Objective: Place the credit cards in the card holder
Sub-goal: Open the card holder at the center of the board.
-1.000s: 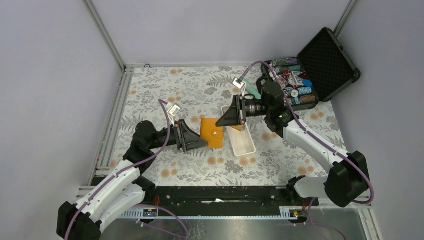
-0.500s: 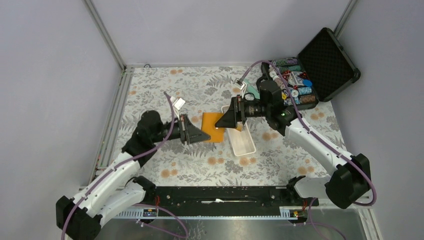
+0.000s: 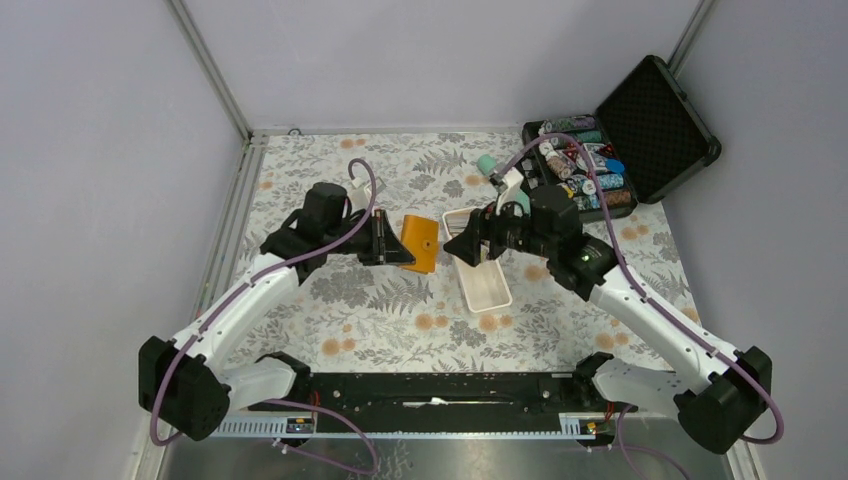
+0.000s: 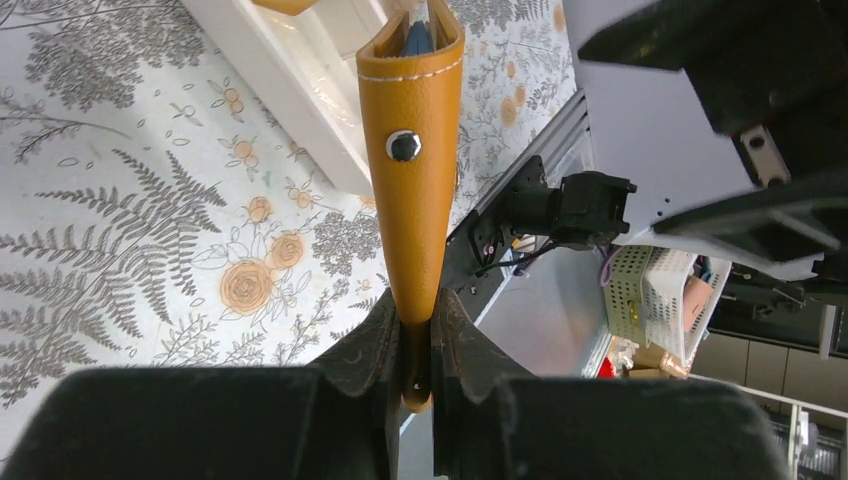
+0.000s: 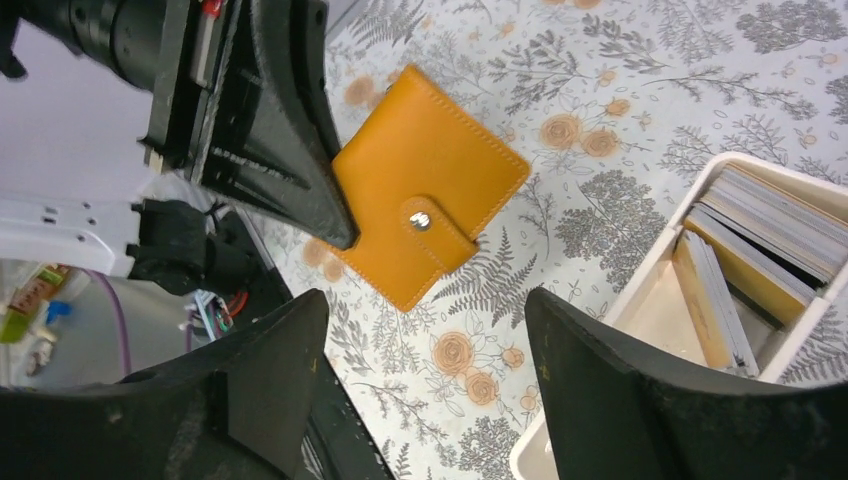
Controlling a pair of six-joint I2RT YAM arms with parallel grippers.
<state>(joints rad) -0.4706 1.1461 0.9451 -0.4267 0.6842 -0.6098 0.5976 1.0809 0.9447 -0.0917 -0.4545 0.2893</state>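
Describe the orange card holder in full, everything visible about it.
The small orange leather-like card holder is a folded booklet wallet with pale stitching along its edges and a tab fastened by a silver snap stud. It is shut, and a sliver of blue shows inside its far end in the left wrist view. The left tool pinches one edge, holding it tilted and seemingly lifted off the floral cloth, just left of the long white tray. Nothing else appears to touch it.
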